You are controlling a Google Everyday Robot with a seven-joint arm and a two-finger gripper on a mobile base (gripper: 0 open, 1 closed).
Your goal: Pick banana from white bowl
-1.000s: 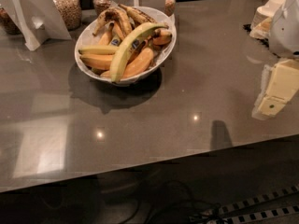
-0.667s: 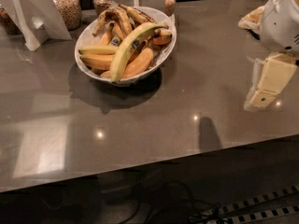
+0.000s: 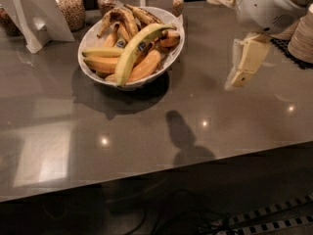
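The long greenish-yellow banana (image 3: pixel 135 50) with a small blue sticker lies diagonally on top of the pile in the wide white bowl (image 3: pixel 172 57), at the back left of the dark table. Shorter orange-yellow bananas (image 3: pixel 142 67) and brown-spotted ones (image 3: pixel 120 18) lie under and behind it. My gripper (image 3: pixel 234 82) hangs above the table to the right of the bowl, apart from it, pointing down and to the left. It is open and empty, with a wide gap between its cream fingers (image 3: pixel 253 58).
Folded white card stands (image 3: pixel 39 13) and jars of nuts (image 3: pixel 71 6) stand behind the bowl on the left. A stack of small white dishes (image 3: pixel 302 38) sits on a black mat at the right edge. The table's front edge (image 3: pixel 161 168) runs across below.
My gripper has moved left and farther back over the table, closer to the bowl. The bowl and bananas have not moved.
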